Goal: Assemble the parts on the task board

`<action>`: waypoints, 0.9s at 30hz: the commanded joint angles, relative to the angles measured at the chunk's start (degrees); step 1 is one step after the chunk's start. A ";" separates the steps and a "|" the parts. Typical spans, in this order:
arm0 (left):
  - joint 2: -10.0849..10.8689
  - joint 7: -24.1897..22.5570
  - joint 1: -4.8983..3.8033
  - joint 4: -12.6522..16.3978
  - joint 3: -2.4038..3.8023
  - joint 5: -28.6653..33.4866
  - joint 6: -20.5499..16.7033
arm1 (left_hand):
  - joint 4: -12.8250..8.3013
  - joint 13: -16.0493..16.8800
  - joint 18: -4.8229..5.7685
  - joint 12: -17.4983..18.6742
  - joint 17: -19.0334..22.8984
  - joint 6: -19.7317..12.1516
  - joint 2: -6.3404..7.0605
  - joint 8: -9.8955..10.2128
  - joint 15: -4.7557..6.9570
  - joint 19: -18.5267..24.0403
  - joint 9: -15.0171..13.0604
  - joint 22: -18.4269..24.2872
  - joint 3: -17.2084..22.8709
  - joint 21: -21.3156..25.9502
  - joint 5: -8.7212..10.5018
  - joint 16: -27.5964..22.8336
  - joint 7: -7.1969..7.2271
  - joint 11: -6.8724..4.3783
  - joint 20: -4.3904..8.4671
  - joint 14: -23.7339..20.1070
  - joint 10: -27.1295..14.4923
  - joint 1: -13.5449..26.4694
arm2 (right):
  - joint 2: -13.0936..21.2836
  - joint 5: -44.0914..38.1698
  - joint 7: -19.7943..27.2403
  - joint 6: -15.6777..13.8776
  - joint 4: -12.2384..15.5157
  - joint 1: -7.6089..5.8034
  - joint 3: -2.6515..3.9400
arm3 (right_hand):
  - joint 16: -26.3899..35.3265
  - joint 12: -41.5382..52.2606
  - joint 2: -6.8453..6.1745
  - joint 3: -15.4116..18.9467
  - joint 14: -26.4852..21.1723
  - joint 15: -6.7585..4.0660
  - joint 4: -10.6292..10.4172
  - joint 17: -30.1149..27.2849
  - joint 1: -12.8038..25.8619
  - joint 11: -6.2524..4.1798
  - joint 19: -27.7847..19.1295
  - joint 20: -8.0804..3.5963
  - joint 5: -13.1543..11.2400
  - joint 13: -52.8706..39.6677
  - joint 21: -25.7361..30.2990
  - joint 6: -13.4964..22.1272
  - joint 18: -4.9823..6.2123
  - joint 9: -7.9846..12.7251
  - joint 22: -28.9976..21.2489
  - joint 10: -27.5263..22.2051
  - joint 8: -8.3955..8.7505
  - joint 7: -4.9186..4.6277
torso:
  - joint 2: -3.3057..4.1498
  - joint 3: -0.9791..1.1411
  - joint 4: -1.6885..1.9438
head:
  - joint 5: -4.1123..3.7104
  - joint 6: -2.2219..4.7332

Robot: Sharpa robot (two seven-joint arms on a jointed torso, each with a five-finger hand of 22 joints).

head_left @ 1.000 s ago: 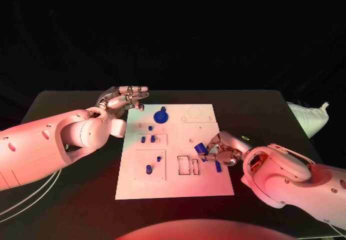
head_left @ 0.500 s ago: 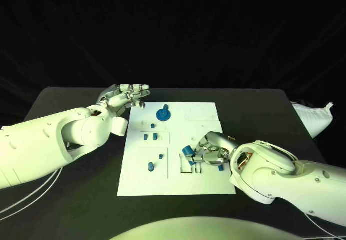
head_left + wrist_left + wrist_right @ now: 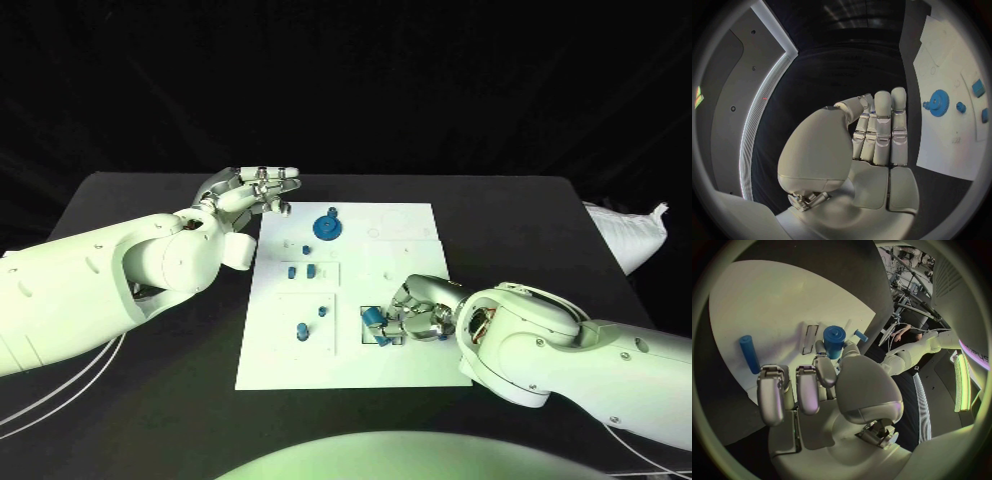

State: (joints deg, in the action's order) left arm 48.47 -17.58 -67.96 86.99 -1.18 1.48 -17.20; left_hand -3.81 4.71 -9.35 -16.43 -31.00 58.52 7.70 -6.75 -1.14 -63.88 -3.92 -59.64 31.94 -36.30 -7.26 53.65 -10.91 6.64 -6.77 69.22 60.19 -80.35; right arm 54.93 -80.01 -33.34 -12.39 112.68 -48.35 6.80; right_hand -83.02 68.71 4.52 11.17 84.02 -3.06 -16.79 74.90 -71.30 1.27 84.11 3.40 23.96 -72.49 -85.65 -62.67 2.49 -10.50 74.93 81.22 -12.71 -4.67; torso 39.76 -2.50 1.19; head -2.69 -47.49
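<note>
The white task board point(image 3: 339, 360) lies mid-table. My right hand point(image 3: 423, 312) hovers low over the board's right half and pinches a blue cylinder part point(image 3: 374, 319) point(image 3: 834, 340) between thumb and finger, just above the rectangular slots point(image 3: 810, 339). A blue rod point(image 3: 748, 353) lies flat on the board beside that hand. A blue gear point(image 3: 327, 229) point(image 3: 938, 102) sits near the board's far edge. Small blue pegs point(image 3: 299, 270) stand left of centre, and two more point(image 3: 303, 331) stand nearer me. My left hand point(image 3: 257, 189) point(image 3: 877, 131) is off the board's far left corner, fingers straight, holding nothing.
The board point(image 3: 767, 295) rests on the black table point(image 3: 144, 350). A white bundle point(image 3: 626, 234) lies at the table's right edge. My left forearm point(image 3: 101, 285) stretches along the board's left side.
My right hand has carried the blue cylinder a little way, mostly toward me, from just beyond the slots to over them. The left hand has stayed put.
</note>
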 commanded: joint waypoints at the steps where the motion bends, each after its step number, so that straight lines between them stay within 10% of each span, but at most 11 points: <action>1: -0.10 -0.28 0.00 0.08 0.04 -0.13 0.98 | -0.05 -0.08 -1.12 -0.27 0.08 -0.36 -0.08 -0.27 -0.16 0.28 0.07 0.08 -0.40 0.38 -0.08 0.29 0.05 0.02 -0.09 -0.38 -0.55 0.65 | -0.18 -0.40 -0.47 2.42 -0.21 0.03 -0.03 | 0.34 -0.79 0.13 0.42 3.62 -0.58 0.03 1.86 0.63 -1.25 0.81 -0.44 -0.32 0.52 0.41 -0.77 -0.65 -0.08 8.94 0.61 0.20 0.20 | 0.01 0.01 -0.04 | 0.02 0.03; 5: -0.13 -0.29 0.00 0.06 0.04 -0.13 1.02 | -0.05 -0.08 -1.12 -0.27 0.08 -0.36 -0.08 -0.27 -0.16 0.28 0.07 0.08 -0.40 0.38 -0.08 0.29 0.05 0.02 -0.09 -0.38 -0.55 0.65 | -0.46 -0.99 -0.49 2.17 -0.44 0.02 -0.03 | 0.52 -1.36 0.51 1.30 3.56 -0.69 0.05 1.63 1.90 -1.38 0.68 -0.55 -1.97 0.68 0.55 -1.13 -0.60 -0.45 8.81 0.55 0.19 0.35 | -0.02 0.03 -0.04 | -0.01 0.01; 10: -0.11 -0.28 0.00 0.09 0.04 -0.13 1.03 | -0.05 -0.08 -1.12 -0.27 0.08 -0.36 -0.08 -0.27 -0.16 0.28 0.07 0.08 -0.40 0.38 -0.08 0.29 0.05 0.02 -0.09 -0.38 -0.55 0.65 | -0.75 -2.43 -0.48 1.27 -0.69 0.02 -0.04 | 1.04 -3.06 0.80 4.81 3.42 -0.71 0.13 0.92 7.28 -1.37 0.32 -0.64 -13.69 1.47 0.94 -1.09 -0.48 -1.05 8.39 0.19 0.47 0.32 | 0.00 0.00 0.03 | -0.10 -0.02; 14: -0.03 -0.20 0.00 0.12 0.04 -0.13 0.96 | -0.10 -0.09 -1.13 -0.30 0.10 -0.40 -0.09 -0.27 -0.16 0.29 0.07 0.10 -0.41 0.41 -0.09 0.31 0.06 0.02 -0.10 -0.40 -0.61 0.64 | -0.71 -4.37 -0.50 1.73 -0.81 0.02 -0.04 | 1.46 -5.62 0.80 6.60 3.32 -0.65 0.05 0.34 9.81 -1.28 -0.15 -0.57 -17.17 3.06 1.42 -1.06 -0.32 -1.49 7.84 -0.60 0.61 0.29 | -0.01 0.02 -0.05 | -0.29 -0.08; 20: 0.07 -0.13 0.00 0.13 0.04 -0.13 0.96 | -0.12 -0.10 -1.13 -0.31 0.10 -0.45 -0.08 -0.26 -0.16 0.29 0.08 0.10 -0.41 0.41 -0.10 0.32 0.06 0.02 -0.10 -0.40 -0.65 0.63 | -0.58 -6.64 -0.54 3.11 -0.74 0.03 -0.04 | 1.77 -7.13 0.38 7.23 3.24 -0.68 0.23 -0.07 10.06 -1.33 -0.38 -0.57 -17.50 3.96 1.68 -1.31 -0.24 -1.83 7.57 -0.97 0.57 0.36 | -0.03 0.04 -0.08 | -0.24 -0.10; 27: 0.04 -0.12 0.00 0.05 0.04 -0.13 1.04 | -0.12 -0.10 -1.13 -0.31 0.10 -0.45 -0.08 -0.26 -0.16 0.29 0.08 0.10 -0.41 0.41 -0.10 0.32 0.06 0.02 -0.10 -0.40 -0.65 0.63 | -0.82 -8.38 -0.25 4.03 -0.44 0.05 -0.04 | 1.76 -7.80 -0.64 5.33 3.37 -0.90 3.31 0.22 0.36 -1.59 -0.25 -0.77 -14.87 3.76 1.69 -1.84 -0.27 -2.89 7.69 -0.46 0.61 0.61 | -0.04 0.07 -0.02 | -0.49 -0.07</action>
State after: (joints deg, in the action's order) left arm 48.58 -17.49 -67.96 86.96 -1.18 1.47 -17.13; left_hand -3.97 4.69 -9.35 -16.43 -30.98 58.52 7.70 -6.75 -1.15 -63.88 -3.92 -59.62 31.78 -36.09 -7.26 53.65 -10.91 6.63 -6.77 69.22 59.79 -80.35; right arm 54.22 -85.60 -33.69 -10.24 112.10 -48.37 6.78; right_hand -81.56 61.10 3.90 16.66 84.02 -3.50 -13.99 74.94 -69.91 -0.04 83.89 3.19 8.86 -68.63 -84.09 -64.11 2.55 -13.31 74.91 80.71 -12.27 -4.06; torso 39.73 -2.45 1.13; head -3.15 -47.55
